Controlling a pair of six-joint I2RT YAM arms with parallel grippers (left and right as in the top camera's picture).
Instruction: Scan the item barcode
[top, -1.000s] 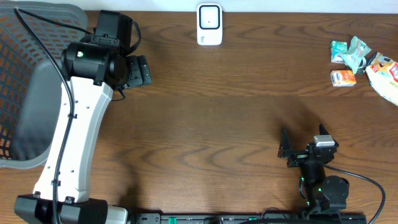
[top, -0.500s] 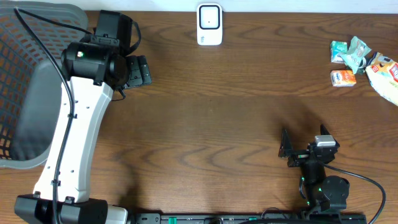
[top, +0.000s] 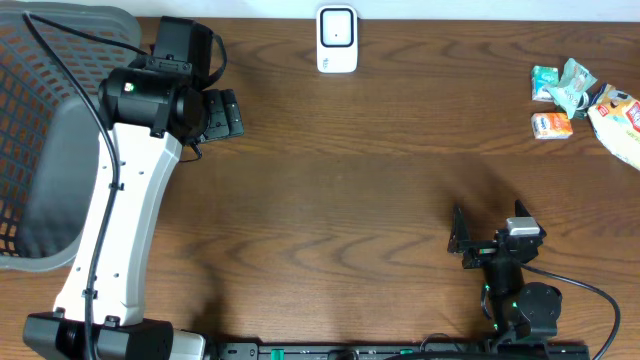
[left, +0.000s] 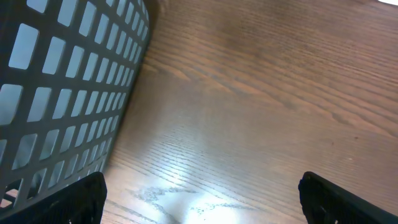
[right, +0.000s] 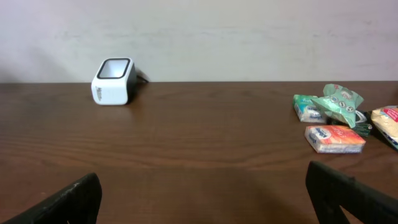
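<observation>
You have a dark wood table (top: 350, 180) running back to a pale wall (right: 249, 37).

Overhead: your left gripper (top: 222, 113) has its jaws apart and empty, just beside the mesh basket (top: 40, 110). The white scanner (top: 337, 40) lies well off to its other side. Your right gripper (top: 487, 225) is also spread wide and holds nothing, with the snack packets (top: 560, 95) far ahead to its right.

Left wrist: the fingers are wide over bare wood, with the basket wall at left.

Right wrist: between the parted fingers, the scanner is ahead-left. An orange packet (right: 334, 138) is ahead-right, with green ones behind it.
</observation>
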